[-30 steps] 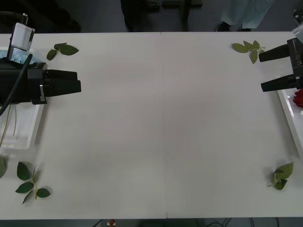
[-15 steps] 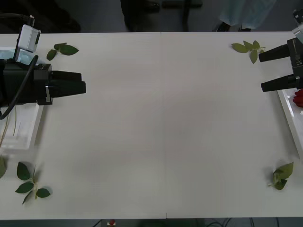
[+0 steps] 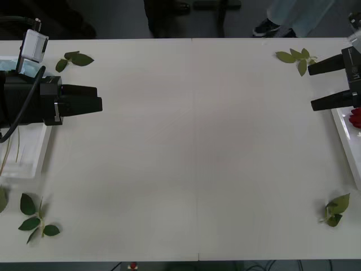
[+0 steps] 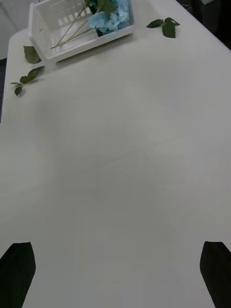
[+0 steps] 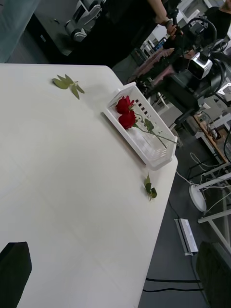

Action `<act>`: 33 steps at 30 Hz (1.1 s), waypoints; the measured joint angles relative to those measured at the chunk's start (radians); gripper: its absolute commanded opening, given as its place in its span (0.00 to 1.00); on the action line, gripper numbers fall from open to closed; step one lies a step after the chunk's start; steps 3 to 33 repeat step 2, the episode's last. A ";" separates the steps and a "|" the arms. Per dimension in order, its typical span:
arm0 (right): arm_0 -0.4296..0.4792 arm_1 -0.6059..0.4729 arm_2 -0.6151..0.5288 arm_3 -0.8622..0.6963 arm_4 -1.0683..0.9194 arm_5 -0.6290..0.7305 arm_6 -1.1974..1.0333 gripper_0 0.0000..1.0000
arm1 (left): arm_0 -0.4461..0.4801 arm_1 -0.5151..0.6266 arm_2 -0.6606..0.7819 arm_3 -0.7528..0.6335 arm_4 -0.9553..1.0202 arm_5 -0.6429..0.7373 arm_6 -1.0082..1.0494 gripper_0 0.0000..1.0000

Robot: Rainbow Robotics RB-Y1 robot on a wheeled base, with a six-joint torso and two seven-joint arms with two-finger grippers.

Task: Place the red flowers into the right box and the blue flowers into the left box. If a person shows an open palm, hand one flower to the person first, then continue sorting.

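Note:
Two red flowers [image 5: 126, 113] lie in the right box [image 5: 155, 156], blooms together and stems along the floor. One bloom [image 3: 355, 117] peeks out at the right box [image 3: 345, 132] behind my right gripper [image 3: 312, 83]. That gripper hovers open at the table's right edge, nothing between its black fingers [image 4: 18, 269]. Blue flowers [image 4: 113, 17] rest in the left box [image 4: 82, 48], stems pointing along it. My left gripper [image 3: 97, 99] hangs open and empty beside the left box [image 3: 28, 155], its fingers [image 5: 13, 269] at the two corners of the wrist view.
Loose green leaf sprigs lie near the table's corners: far left [image 3: 73, 58], far right [image 3: 296, 56], near left [image 3: 36, 217], near right [image 3: 337, 210]. The wide white tabletop [image 3: 197, 147] stretches between the two boxes.
My left gripper has shifted a little to the right and slightly nearer to the table's near edge, then held still. The right gripper has not moved.

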 measured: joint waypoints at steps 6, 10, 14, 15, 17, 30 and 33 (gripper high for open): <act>0.002 0.000 0.005 0.000 0.000 0.014 0.000 1.00 | 0.000 0.000 0.000 0.000 0.000 0.000 0.000 1.00; 0.002 0.000 0.005 0.000 0.000 0.014 0.000 1.00 | 0.000 0.000 0.000 0.000 0.000 0.000 0.000 1.00; 0.002 0.000 0.005 0.000 0.000 0.014 0.000 1.00 | 0.000 0.000 0.000 0.000 0.000 0.000 0.000 1.00; 0.002 0.000 0.005 0.000 0.000 0.014 0.000 1.00 | 0.000 0.000 0.000 0.000 0.000 0.000 0.000 1.00; 0.002 0.000 0.005 0.000 0.000 0.014 0.000 1.00 | 0.000 0.000 0.000 0.000 0.000 0.000 0.000 1.00; 0.002 0.000 0.005 0.000 0.000 0.014 0.000 1.00 | 0.000 0.000 0.000 0.000 0.000 0.000 0.000 1.00; 0.002 0.000 0.005 0.000 0.000 0.014 0.000 1.00 | 0.000 0.000 0.000 0.000 0.000 0.000 0.000 1.00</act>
